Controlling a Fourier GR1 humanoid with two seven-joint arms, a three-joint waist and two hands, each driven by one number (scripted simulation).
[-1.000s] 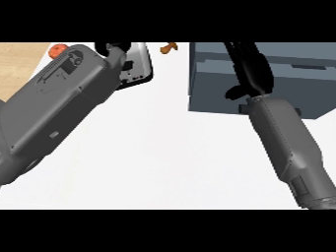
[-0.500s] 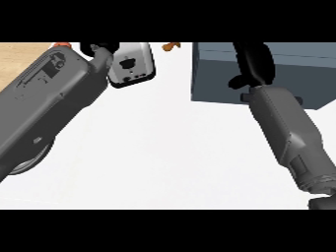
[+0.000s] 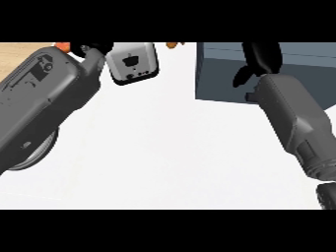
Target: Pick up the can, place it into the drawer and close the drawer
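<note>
The can shows nowhere in this view. The drawer (image 3: 218,74) is a dark blue-grey box at the upper right, standing out over the white counter (image 3: 178,157). My right hand (image 3: 261,58) is black and lies over the drawer's top, running past the picture's upper edge; whatever it may hold is hidden. Its grey forearm (image 3: 298,118) comes up from the lower right. My left forearm (image 3: 32,108) fills the left side. Of the left hand (image 3: 92,48) only a black bit shows at the top edge.
A small white appliance (image 3: 132,63) with a black mark stands tilted at the top middle, close to my left wrist. Orange bits (image 3: 173,45) peek in beside it. A wooden strip (image 3: 7,59) runs along the top left.
My right arm has pushed farther up over the drawer, its hand now partly past the top edge. The left forearm has shifted slightly left, away from the white appliance.
</note>
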